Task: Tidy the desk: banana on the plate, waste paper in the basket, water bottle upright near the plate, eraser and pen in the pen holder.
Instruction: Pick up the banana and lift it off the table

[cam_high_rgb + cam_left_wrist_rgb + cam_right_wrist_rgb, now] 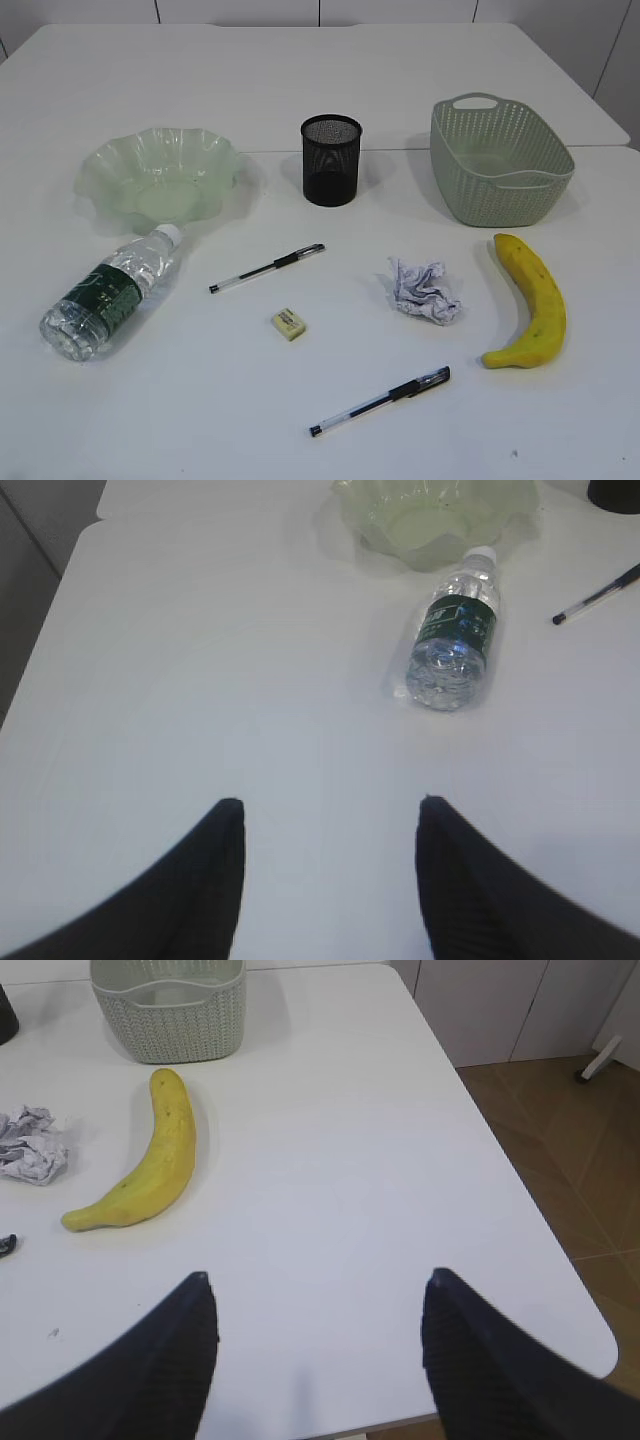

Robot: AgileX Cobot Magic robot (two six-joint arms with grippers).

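Banana lies on the bare table in front of the basket, well apart from the right gripper, whose jaws stand spread and empty over white tabletop. Nothing has been tidied yet, so a sound first step is probably that fruit: come down across its thick middle, jaws square to the curve, and close gently, since the smooth yellow skin would likely bruise or slip.

Left gripper is likewise parted and empty, with the water bottle ahead of it, lying on its side, white cap just beside the plate. That bottle is clear ribbed plastic with a dark label and would roll readily.

Beyond: wavy translucent green plate, woven plastic basket left of which stands the black mesh pen holder. Waste paper, crumpled, lies left of the banana; eraser, a small pale block, and two slim pens lie in front of the holder, fine details unclear.
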